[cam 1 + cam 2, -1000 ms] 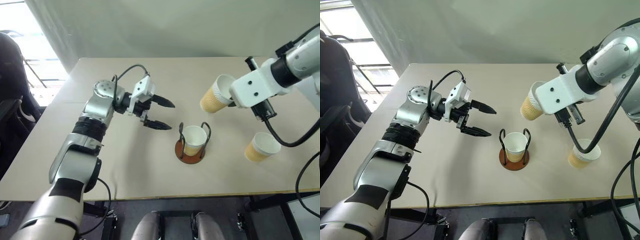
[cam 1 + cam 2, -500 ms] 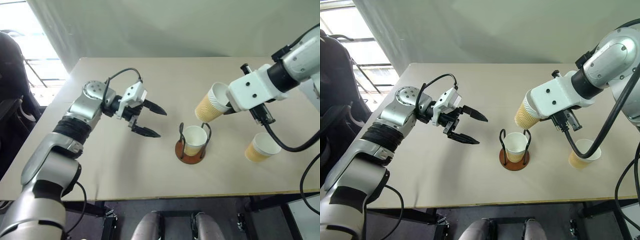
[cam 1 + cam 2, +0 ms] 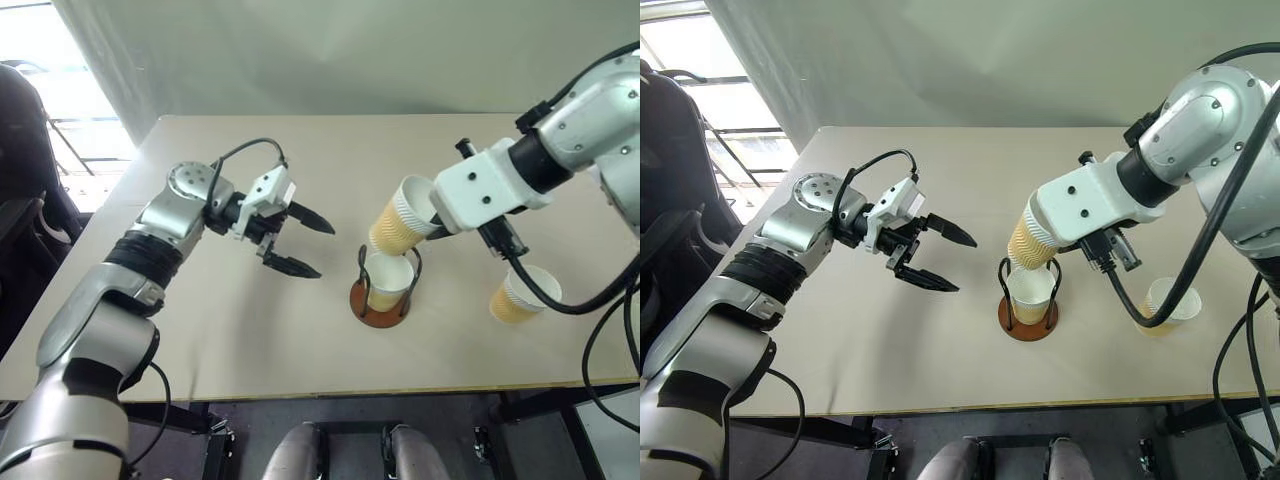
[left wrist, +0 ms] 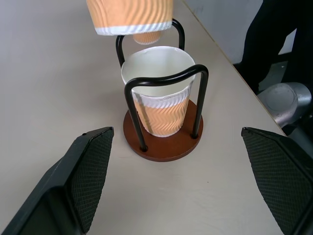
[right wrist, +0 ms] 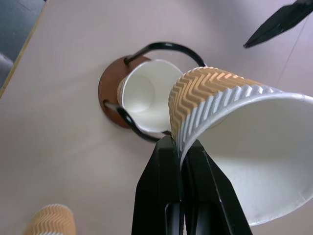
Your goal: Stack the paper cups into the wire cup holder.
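**Second cup arrives over the holder**

Your table (image 3: 300,340) carries the wire cup holder (image 3: 381,303), one cup (image 3: 387,280) seated inside. Since a second ago, the right gripper (image 5: 182,161), pinched on a second cup's (image 3: 400,215) rim, has moved it a little left to just above the holder (tilted). The left gripper (image 3: 305,243) has backed off, jaws wide, empty. A third cup (image 3: 523,293) waits at right.

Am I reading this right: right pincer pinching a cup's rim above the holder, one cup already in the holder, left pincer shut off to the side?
Not quite: the left pincer is open, its fingers spread wide apart in the left eye view. The rest holds: the right pincer pinches the rim of a paper cup above the wire cup holder, which already holds one cup.
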Robot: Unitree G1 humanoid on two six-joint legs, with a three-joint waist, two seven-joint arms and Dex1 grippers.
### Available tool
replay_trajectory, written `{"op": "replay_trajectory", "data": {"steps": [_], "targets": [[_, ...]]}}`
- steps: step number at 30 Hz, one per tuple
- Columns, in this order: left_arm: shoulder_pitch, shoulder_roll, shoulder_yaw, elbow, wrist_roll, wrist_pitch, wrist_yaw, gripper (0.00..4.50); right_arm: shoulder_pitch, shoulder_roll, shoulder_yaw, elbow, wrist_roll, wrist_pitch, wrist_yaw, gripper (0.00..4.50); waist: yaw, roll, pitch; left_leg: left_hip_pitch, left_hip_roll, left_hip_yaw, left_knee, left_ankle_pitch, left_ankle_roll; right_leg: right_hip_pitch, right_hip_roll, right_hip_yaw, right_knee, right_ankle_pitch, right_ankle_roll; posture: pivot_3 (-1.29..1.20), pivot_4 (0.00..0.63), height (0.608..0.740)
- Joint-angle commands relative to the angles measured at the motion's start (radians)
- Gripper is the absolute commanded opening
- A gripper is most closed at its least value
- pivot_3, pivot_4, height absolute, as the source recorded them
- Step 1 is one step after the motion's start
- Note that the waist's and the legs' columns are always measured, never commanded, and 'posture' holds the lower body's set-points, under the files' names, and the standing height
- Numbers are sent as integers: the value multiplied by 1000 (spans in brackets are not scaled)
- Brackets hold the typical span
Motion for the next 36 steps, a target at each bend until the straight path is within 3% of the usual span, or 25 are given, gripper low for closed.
{"op": "replay_trajectory", "data": {"steps": [1,18,36], "targets": [[-35,17,5,-28,-28,-16,-33,4500,-8,-6,-7,-17,-11,0,4,11,1,0,0,0,0,0,0,0,0,0,0,0,0,0,0,0,150,740],[-54,28,48,-24,-51,-16,-33,4500,102,-23,-11,-91,-20,3,4,11,0,0,0,0,0,0,0,1,0,0,0,0,1,0,0,0,150,740],[-36,39,52,-18,-55,-25,-33,4500,139,16,-8,-37,-125,-128,4,11,0,0,0,0,0,0,0,1,1,0,0,0,1,0,0,0,150,740]]}}
